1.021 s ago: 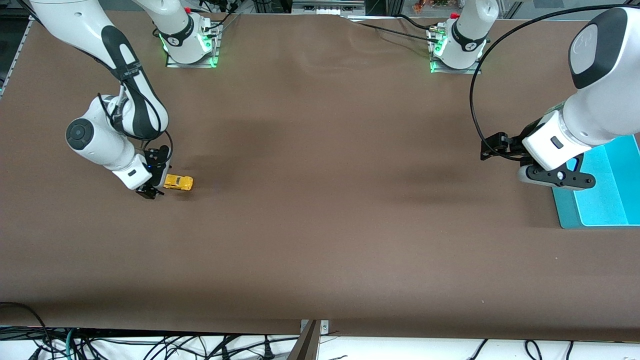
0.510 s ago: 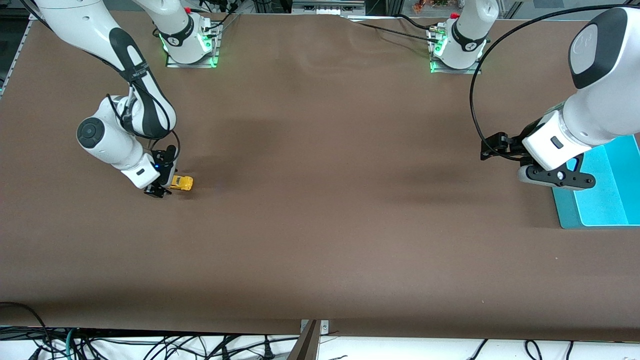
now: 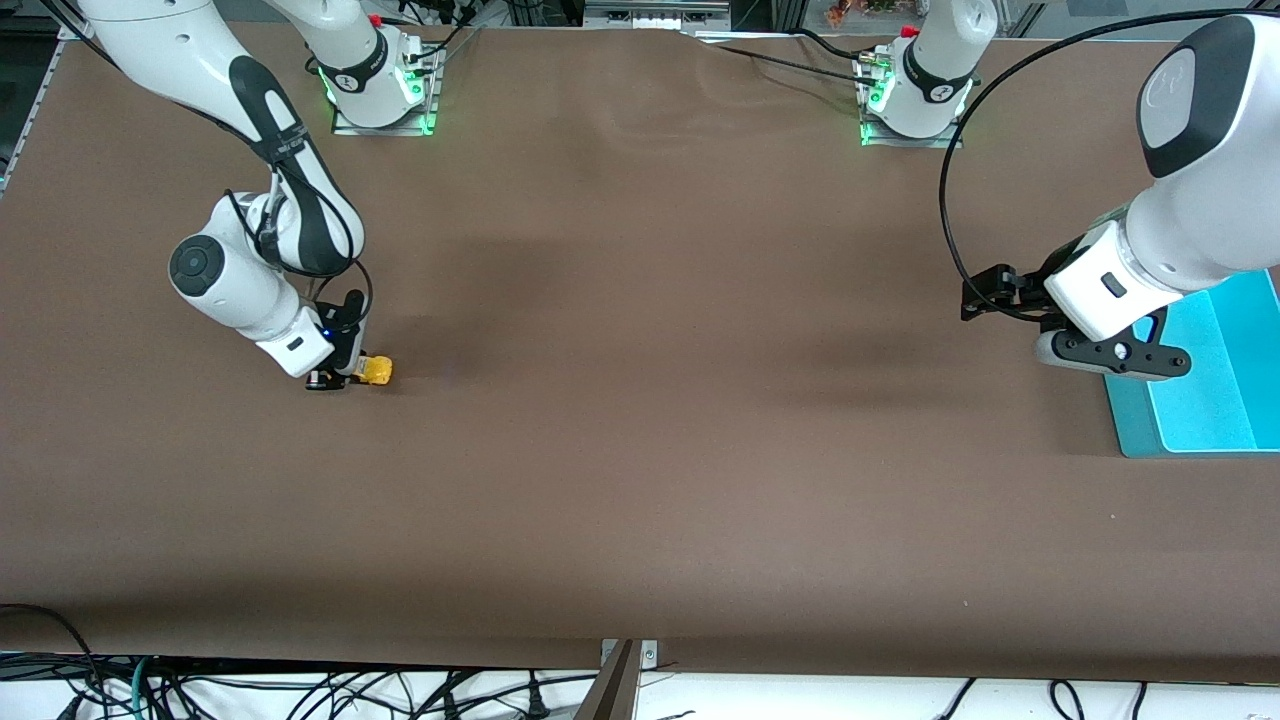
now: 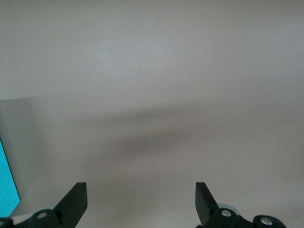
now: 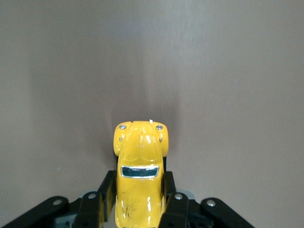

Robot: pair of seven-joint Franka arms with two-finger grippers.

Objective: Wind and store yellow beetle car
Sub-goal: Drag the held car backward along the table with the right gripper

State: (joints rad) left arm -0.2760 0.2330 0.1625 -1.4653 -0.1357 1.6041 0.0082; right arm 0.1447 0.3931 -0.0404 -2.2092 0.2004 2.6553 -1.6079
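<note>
Right wrist view: right gripper [image 5: 140, 202] clamping flanks of small rounded yellow beetle car [image 5: 139, 168], nose pointing 12 o'clock, sitting on brown table [image 3: 640, 450] | left gripper [image 4: 141, 204] waiting, spread wide, holding nothing, beside turquoise tray [image 3: 1200, 400] | progress: gripping underway; winding, storing pending

Count: one yellow beetle car [image 3: 377, 370], one teal tray [image 3: 1200, 380], two arms, two grippers, one table [image 3: 640, 450].

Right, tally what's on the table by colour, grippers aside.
Yellow: 1, the yellow beetle car, clamped in the right gripper.
Teal: 1, the tray under the open left gripper.
Total: 2.
</note>
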